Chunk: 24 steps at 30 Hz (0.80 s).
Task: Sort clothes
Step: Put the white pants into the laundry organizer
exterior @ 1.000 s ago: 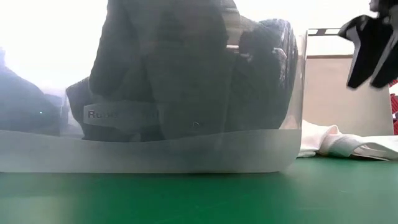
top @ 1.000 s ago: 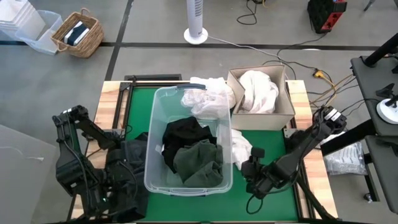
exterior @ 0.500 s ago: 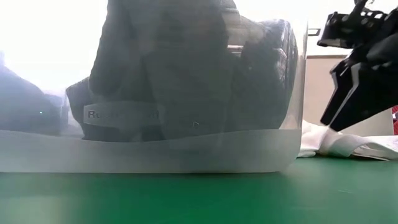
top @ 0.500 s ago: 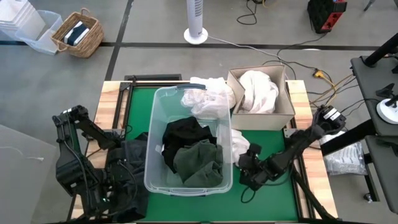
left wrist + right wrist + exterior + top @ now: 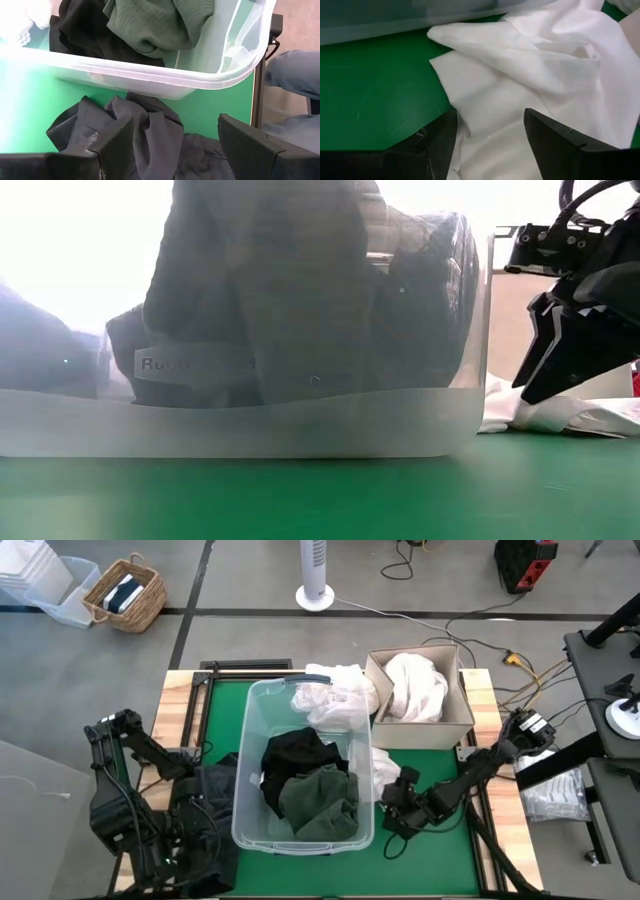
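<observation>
Lying on the mat beside the tub [image 5: 300, 770], a white garment [image 5: 530, 85] is straddled by the right gripper [image 5: 490, 137], fingers spread apart, nothing clamped

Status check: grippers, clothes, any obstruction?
Right gripper open, low over white fabric garment on green mat. Left gripper open above dark grey garment. Clear plastic tub close beside both.
</observation>
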Each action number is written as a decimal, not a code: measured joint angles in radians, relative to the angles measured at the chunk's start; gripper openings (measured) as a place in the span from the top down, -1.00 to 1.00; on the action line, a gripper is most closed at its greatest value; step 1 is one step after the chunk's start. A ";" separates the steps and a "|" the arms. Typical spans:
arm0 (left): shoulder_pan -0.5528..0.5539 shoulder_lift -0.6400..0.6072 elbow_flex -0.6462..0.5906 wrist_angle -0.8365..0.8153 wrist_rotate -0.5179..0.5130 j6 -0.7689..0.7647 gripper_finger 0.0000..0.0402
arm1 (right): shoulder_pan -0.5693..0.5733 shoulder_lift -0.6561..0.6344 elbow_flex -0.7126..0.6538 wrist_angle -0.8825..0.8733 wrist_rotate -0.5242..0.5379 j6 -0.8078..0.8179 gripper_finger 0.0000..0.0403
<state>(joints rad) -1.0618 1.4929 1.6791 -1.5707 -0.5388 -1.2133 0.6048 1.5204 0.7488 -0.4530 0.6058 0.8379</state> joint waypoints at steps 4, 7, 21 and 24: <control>0.000 0.000 0.000 0.000 -0.001 0.000 -0.31 | 0.000 0.000 -0.001 0.001 0.000 0.000 0.02; 0.000 0.000 0.000 0.000 -0.002 0.000 -0.31 | 0.000 0.000 -0.001 0.002 -0.001 -0.002 0.16; 0.000 0.000 0.000 0.000 -0.002 0.000 -0.31 | 0.000 0.000 -0.001 0.011 -0.005 -0.054 0.92; 0.000 0.000 0.000 0.000 -0.003 0.000 -0.31 | 0.001 0.000 -0.001 0.014 -0.004 -0.071 0.94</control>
<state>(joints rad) -1.0618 1.4929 1.6791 -1.5711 -0.5419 -1.2133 0.6061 1.5208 0.7475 -0.4390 0.6018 0.7671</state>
